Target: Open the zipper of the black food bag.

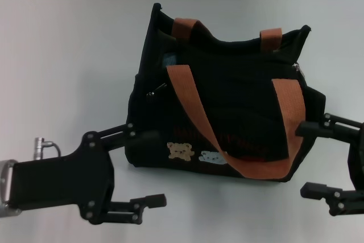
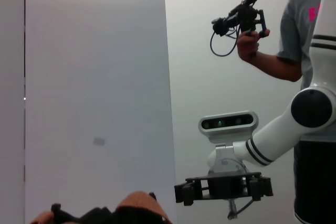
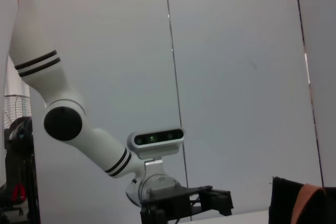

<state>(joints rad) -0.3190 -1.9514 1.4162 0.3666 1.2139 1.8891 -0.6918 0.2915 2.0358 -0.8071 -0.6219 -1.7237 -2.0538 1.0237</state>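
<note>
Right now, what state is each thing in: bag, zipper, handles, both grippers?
black food bag: upright on the table, top gaping open.
zipper: silver pull tab at the bag's left end.
near handle: draped down the front.
left gripper: open, upper finger touching the bag's left side.
right gripper: open, at the bag's right side.

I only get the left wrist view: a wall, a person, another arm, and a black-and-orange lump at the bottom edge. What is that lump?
Observer: It's a black food bag with orange-brown handles, standing on a white table.
Operator: Where is my camera's claw?
Observer: The left claw is open at the bag's lower left corner, with one finger by its side and one out front.
Operator: And the other arm's?
Observer: The right claw is open too, low at the bag's right end.
</note>
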